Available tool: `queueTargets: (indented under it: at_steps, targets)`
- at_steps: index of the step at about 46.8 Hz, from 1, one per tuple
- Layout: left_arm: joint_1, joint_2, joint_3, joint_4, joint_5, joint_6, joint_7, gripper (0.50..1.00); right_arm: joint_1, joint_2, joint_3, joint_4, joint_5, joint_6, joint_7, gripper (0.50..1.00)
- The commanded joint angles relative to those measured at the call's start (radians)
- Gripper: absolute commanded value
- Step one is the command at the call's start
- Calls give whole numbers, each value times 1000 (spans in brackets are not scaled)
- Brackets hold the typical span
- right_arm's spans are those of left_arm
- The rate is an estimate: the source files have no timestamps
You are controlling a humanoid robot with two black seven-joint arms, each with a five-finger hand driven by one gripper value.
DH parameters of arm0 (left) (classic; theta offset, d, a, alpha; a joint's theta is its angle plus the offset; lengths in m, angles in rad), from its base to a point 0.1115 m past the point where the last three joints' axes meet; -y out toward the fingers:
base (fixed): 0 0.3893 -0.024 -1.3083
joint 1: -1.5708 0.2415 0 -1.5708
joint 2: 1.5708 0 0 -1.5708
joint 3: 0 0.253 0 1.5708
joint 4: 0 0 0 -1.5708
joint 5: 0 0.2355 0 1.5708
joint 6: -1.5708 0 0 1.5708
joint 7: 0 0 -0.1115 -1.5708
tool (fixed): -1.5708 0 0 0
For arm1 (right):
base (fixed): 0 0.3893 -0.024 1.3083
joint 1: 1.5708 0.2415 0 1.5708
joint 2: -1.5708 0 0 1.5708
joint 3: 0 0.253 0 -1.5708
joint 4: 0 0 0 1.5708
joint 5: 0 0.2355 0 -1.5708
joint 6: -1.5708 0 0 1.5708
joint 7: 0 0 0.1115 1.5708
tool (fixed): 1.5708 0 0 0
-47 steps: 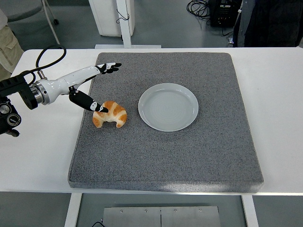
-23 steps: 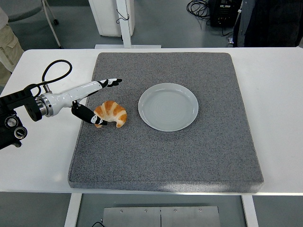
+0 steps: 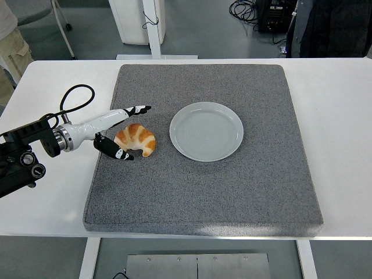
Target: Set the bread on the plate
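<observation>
One bread (image 3: 136, 139), a golden croissant, lies on the gray mat (image 3: 203, 192), just to the left of the one white plate (image 3: 206, 131), close to it but not touching, and the plate has nothing on it. One robot hand, the left hand (image 3: 119, 132), is at the bread's left side with its fingers (image 3: 137, 109) spread wide, some stretched out behind the bread and the thumb (image 3: 116, 152) at its near side. I cannot tell if they touch the bread, and they have not closed on it.

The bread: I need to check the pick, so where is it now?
In the head view, the bread lies on the grey mat's left part, just left of the empty plate, between the left robot hand's fingers.
</observation>
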Motion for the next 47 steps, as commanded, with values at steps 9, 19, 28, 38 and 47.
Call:
queueTargets:
  at_steps: [9,19,28,38,47]
  targets:
    - [8,-46,0,50,-2,26,-20,993,-1,0,0,1,0,0,0,1000]
    - [11,-65,-1,65,-13,46,-30,993,-1,0,0,1,0,0,0,1000]
    - [10,-73,-1,96,-13,48,-35,993,-1,0,0,1,0,0,0,1000]
    - [10,-97,-1,134,-14,49,-38,993,-1,0,0,-1,1,0,0,1000]
    - [11,-119,-1,157,-16,51,-44,993,-1,0,0,-1,0,0,0,1000]
